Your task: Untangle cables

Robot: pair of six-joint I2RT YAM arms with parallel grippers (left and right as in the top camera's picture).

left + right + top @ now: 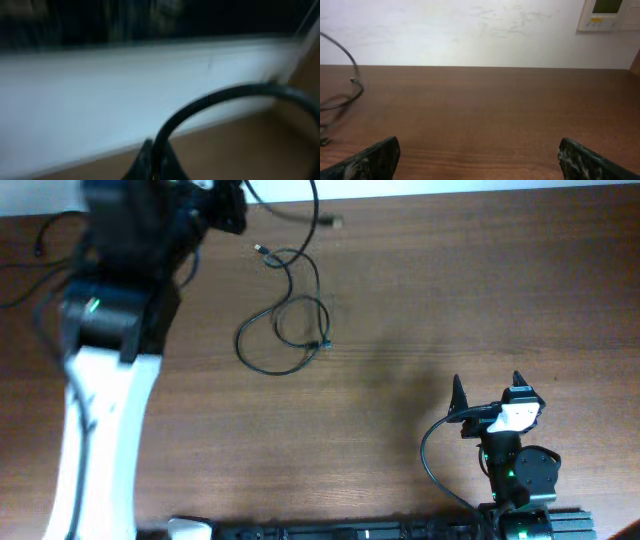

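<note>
left hand (218, 208) at 11 o'clock, grip can't tell, blurred. right hand (488, 388) at 5 o'clock, released. pull cables (285, 330) apart slowly so loops open, not cinch.

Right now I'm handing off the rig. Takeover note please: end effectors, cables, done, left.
Left end effector: at the table's far edge. Its wrist view is blurred, with a black cable arcing right in front of it; grip cannot be told.
Right end effector: open, empty, on the near side, away from the cables.
Cables: looped cable lies on the table, crossing itself. Second cable runs off the far edge by the left arm.
Done: those two are not yet apart.
Left: uncross the loop and lay the cords out separately. No third cable clearly seen.
</note>
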